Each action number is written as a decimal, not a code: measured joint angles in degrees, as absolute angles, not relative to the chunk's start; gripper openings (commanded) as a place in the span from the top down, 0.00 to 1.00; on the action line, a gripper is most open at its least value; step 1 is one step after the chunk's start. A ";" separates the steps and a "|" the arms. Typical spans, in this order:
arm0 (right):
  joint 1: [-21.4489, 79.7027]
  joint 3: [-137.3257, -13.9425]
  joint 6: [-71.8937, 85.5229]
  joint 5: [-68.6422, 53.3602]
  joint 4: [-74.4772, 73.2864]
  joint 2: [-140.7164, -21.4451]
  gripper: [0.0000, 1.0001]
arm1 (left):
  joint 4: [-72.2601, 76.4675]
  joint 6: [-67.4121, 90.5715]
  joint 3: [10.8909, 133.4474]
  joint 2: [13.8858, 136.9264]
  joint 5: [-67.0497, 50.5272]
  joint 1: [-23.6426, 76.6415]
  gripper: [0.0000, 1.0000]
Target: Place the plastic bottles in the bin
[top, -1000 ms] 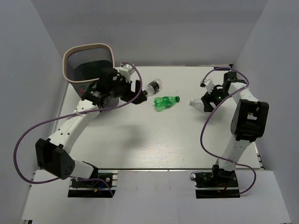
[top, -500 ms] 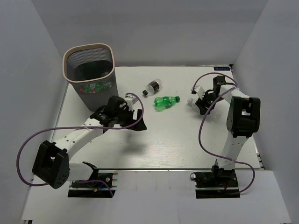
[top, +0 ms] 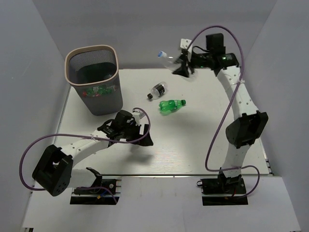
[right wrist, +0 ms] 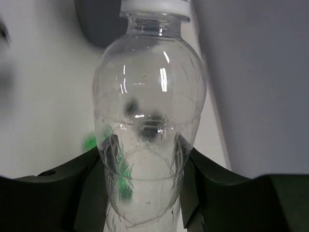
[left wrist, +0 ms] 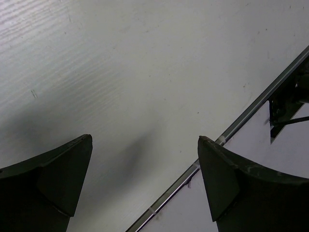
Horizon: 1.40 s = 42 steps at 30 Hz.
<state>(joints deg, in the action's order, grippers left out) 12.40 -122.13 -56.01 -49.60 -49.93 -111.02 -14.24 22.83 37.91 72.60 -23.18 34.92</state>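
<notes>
The bin point(top: 91, 49), dark mesh with a pale rim, stands at the table's back left; green and red bottles show through its mesh. A clear plastic bottle point(top: 166, 57) with a blue cap hangs high over the back of the table, and my right gripper point(top: 179, 66) is shut on its body. The right wrist view shows this bottle point(right wrist: 149, 96) between the jaws of the right gripper point(right wrist: 147, 162). A clear bottle with a black cap point(top: 158, 90) and a green bottle point(top: 172, 105) lie on the table. My left gripper point(top: 143, 136) is open and empty, low over the table point(left wrist: 145, 140).
The table's front metal edge strip point(left wrist: 231, 130) runs close to the left gripper. Pale walls enclose the table on the left, back and right. Purple cables loop off both arms.
My right gripper closed on the clear blue-capped bottle at the right and lifted it up and leftward to the back. My left arm swung from the bin down toward the table's front middle.
</notes>
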 measured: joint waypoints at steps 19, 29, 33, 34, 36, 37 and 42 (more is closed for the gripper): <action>41.67 -130.58 -1.76 -39.29 45.78 -129.84 0.86 | -12.05 27.09 30.37 67.18 -22.87 38.54 0.01; 48.27 -136.92 -3.38 -32.21 55.81 -139.35 0.57 | -12.84 27.75 30.37 67.09 -22.76 39.55 0.01; 48.62 -136.88 -6.26 -29.93 57.36 -142.06 0.24 | -13.98 27.90 30.59 67.09 -21.89 40.34 0.01; 48.62 -137.27 -6.81 -29.41 57.45 -143.02 0.21 | -14.59 27.92 30.92 67.09 -21.52 40.51 0.01; 48.53 -137.47 -8.01 -28.34 57.34 -144.86 0.10 | -15.55 27.92 31.88 67.09 -20.60 41.01 0.01; 48.42 -137.38 -9.13 -27.83 56.86 -145.95 0.10 | -16.03 27.92 32.75 67.09 -20.18 41.19 0.01; 47.66 -135.90 -9.78 -27.57 55.99 -146.23 0.10 | -16.80 26.87 37.65 69.89 -18.48 42.09 0.01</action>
